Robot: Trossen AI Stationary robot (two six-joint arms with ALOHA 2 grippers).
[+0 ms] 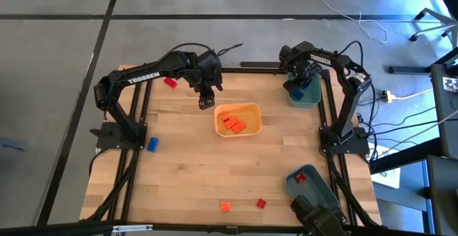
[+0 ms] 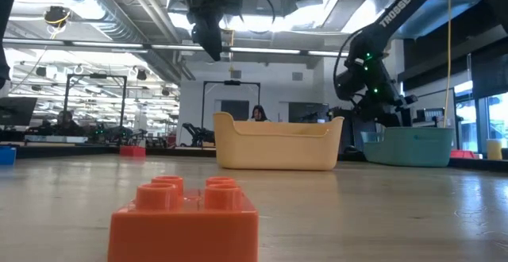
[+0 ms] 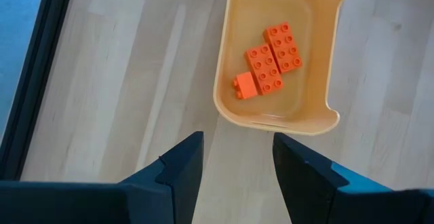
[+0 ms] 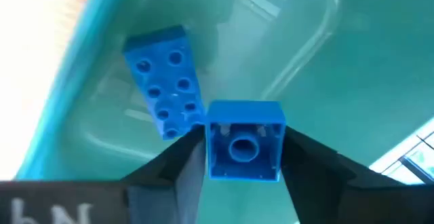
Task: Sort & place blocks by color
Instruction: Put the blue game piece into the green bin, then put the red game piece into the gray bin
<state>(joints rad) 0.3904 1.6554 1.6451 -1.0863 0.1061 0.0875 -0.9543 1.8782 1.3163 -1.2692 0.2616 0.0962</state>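
Over the teal bin (image 1: 304,96) at the surface's far right corner, my right fingers (image 4: 241,157) bracketed a blue block (image 4: 243,141) for colour-matched release; left fingers (image 3: 234,161) hung open, empty, beside the tray (image 1: 252,110) holding orange blocks (image 3: 271,58).

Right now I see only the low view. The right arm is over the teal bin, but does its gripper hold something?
Observer: Yes. In the right wrist view the right gripper is opening around a blue block, above the teal bin.
Operator: Is the bin empty below it?
Observer: No, one longer blue block already lies inside.
Operator: And the yellow tray, what is in it?
Observer: Three orange blocks. The left gripper hovers beside the tray, open and empty.
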